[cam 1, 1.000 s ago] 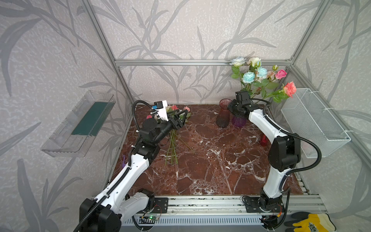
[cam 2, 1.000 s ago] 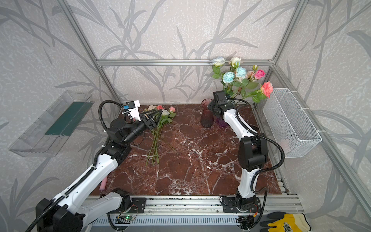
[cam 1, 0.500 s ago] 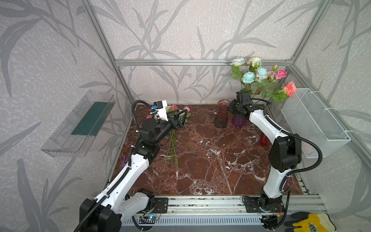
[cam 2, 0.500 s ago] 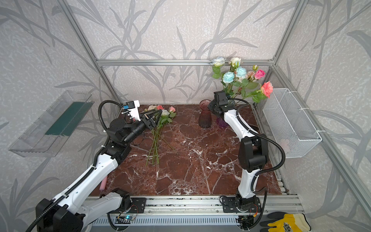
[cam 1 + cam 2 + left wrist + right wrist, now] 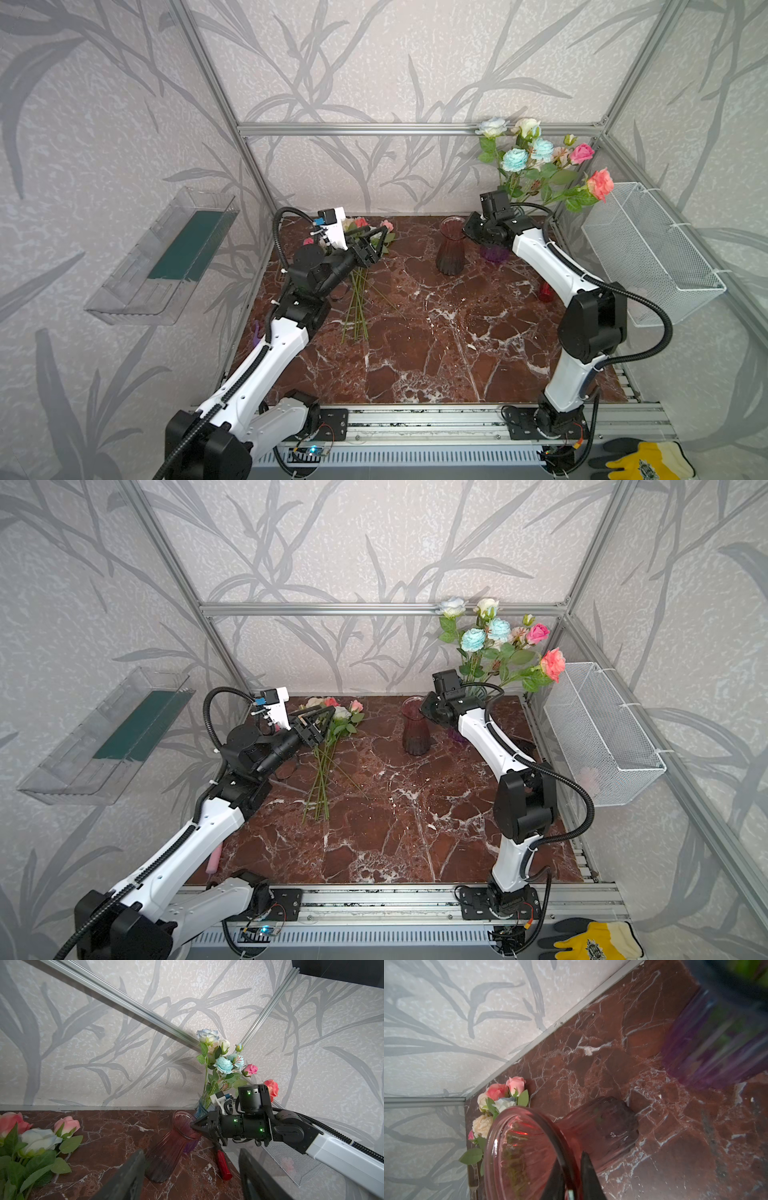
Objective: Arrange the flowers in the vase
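Observation:
An empty pink ribbed glass vase [image 5: 451, 249] [image 5: 415, 733] [image 5: 166, 1157] [image 5: 525, 1147] stands at the back middle of the marble table. My right gripper [image 5: 467, 228] [image 5: 424, 707] [image 5: 192, 1125] [image 5: 572, 1167] is shut on its rim, one finger inside and one outside. Several loose flowers [image 5: 357, 286] [image 5: 322, 771] [image 5: 39, 1140] [image 5: 500, 1101] lie at the back left, heads toward the wall. High above the table my left gripper [image 5: 380, 237] [image 5: 322, 719] [image 5: 191, 1151] hangs open and holds nothing. Behind the right arm, a blue-purple vase [image 5: 494, 253] [image 5: 716, 1043] holds several flowers [image 5: 536, 162] [image 5: 494, 642] [image 5: 224, 1064].
A red-handled tool [image 5: 544, 291] [image 5: 224, 1165] lies by the right arm. A white wire basket [image 5: 648, 249] hangs on the right wall, a clear tray [image 5: 162, 257] on the left wall. A fork [image 5: 474, 1178] lies by the loose flowers. A pink item [image 5: 216, 858] sits at the table's left edge.
My right gripper's jaws have closed onto the pink vase's rim. The left arm and the loose flowers have not moved.

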{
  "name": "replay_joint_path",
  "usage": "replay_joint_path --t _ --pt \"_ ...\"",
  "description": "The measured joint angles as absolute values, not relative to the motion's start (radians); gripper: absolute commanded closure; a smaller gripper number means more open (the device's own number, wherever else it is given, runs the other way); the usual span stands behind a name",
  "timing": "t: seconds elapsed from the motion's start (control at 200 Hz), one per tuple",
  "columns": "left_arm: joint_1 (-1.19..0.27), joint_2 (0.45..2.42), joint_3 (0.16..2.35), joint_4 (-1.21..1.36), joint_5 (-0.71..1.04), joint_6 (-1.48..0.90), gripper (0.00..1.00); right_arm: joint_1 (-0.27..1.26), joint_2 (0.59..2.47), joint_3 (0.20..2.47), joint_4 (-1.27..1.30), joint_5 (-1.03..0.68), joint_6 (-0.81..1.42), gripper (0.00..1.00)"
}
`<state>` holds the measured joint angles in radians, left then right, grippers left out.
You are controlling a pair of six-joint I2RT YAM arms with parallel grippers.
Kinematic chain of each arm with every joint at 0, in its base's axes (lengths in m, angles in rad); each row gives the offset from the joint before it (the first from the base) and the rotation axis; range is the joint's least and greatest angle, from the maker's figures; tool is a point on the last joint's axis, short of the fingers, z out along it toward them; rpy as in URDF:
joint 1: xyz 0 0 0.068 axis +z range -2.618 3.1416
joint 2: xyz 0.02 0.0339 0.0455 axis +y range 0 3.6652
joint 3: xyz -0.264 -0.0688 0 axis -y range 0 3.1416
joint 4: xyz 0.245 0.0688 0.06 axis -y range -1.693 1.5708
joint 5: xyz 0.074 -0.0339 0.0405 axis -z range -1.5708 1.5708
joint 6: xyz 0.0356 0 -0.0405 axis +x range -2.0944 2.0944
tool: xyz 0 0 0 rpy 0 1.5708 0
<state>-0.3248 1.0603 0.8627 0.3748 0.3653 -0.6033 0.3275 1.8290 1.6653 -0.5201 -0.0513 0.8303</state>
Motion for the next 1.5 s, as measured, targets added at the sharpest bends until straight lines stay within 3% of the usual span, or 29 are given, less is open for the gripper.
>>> replay_joint_path --t 0.235,0.615,0.77,0.965,1.21,1.33,1.5 --pt "-0.325 1.069 0.863 0.369 0.355 -0.594 0.28 0.386 1.752 1.609 -0.582 -0.079 0.783 1.0" --pt "-0.325 1.16 0.863 0.32 0.33 -0.601 0.3 0.455 1.408 1.263 -0.629 -0.163 0.807 1.0" --pt "-0.325 1.201 0.868 0.287 0.307 -0.6 0.33 0.479 1.385 1.226 -0.594 -0.159 0.828 1.0" --pt "-0.326 1.308 0.989 0.049 0.126 -0.594 0.34 0.522 1.407 1.221 -0.542 -0.159 0.837 1.0" --pt "-0.324 1.47 1.099 -0.174 0.025 -0.611 0.37 0.535 1.415 1.232 -0.516 -0.174 0.829 0.63" --pt "-0.324 1.559 1.143 -0.257 0.023 -0.645 0.46 0.535 1.404 1.238 -0.505 -0.168 0.812 0.56" --pt "-0.324 1.67 1.192 -0.361 0.02 -0.71 0.47 0.53 1.353 1.242 -0.505 -0.158 0.774 0.5"
